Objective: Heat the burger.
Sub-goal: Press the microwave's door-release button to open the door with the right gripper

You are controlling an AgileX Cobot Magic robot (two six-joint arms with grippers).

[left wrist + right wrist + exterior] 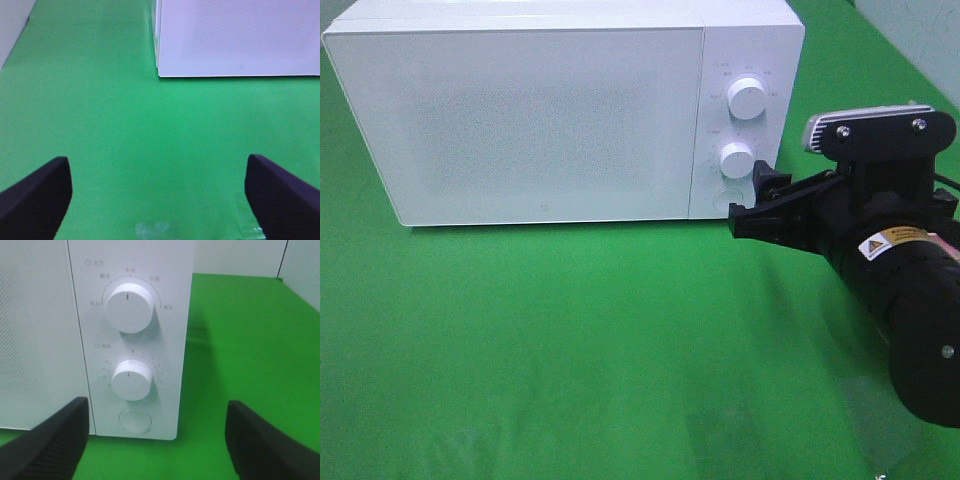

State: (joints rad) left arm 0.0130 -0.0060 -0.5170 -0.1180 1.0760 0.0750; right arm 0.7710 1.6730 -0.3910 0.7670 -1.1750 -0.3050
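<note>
No view shows the burger. A white microwave (pixel 550 110) stands at the back of the green table with its door shut. My right gripper (pixel 757 200) hovers open just in front of the microwave's control panel, level with the lower knob (pixel 737 160) and the round button (pixel 725 198). In the right wrist view the open right gripper (pixel 157 405) frames the upper knob (pixel 130 305), lower knob (pixel 131 379) and button (pixel 135 420). My left gripper (pixel 157 162) is open over bare green cloth, facing the microwave's (pixel 235 35) lower corner.
Green cloth (pixel 570 330) covers the table. Patches of clear tape (pixel 720 440) lie near the front edge, and the left wrist view shows clear tape (pixel 152 230) too. A pale wall (pixel 240 257) stands behind the table.
</note>
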